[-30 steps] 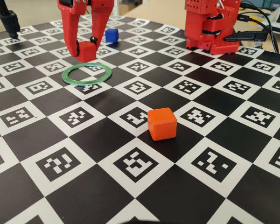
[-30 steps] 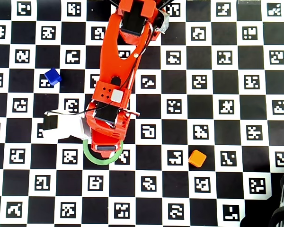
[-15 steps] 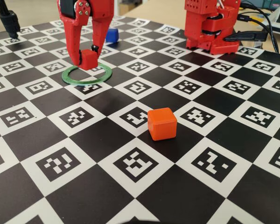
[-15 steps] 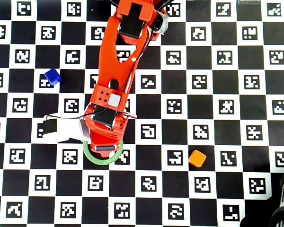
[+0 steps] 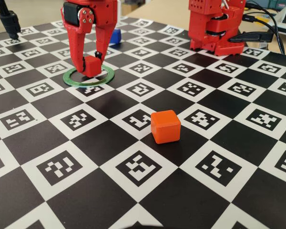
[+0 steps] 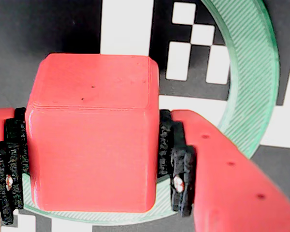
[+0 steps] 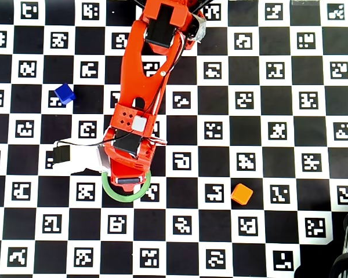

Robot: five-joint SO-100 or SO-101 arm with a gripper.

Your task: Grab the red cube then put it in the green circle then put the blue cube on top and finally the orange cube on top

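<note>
The hand [image 5: 89,61] is clenched on the red cube [image 5: 91,65], gripping its left and right faces so it hangs level, low inside the green ring [image 5: 89,76] at the far left of the surface [image 5: 109,138]. The blue cube [image 5: 114,36] waits just beyond; the orange cube [image 5: 165,126] sits nearer, well apart, clear of the drop.

Bright, even indoor light fills all three views. In the fixed view the orange cube [image 5: 165,126] casts only a faint, soft shadow, and the far background is slightly blurred. The overhead view is sharp and flat, without glare. The wrist view is close, a little soft, with white squares nearly overexposed.
</note>
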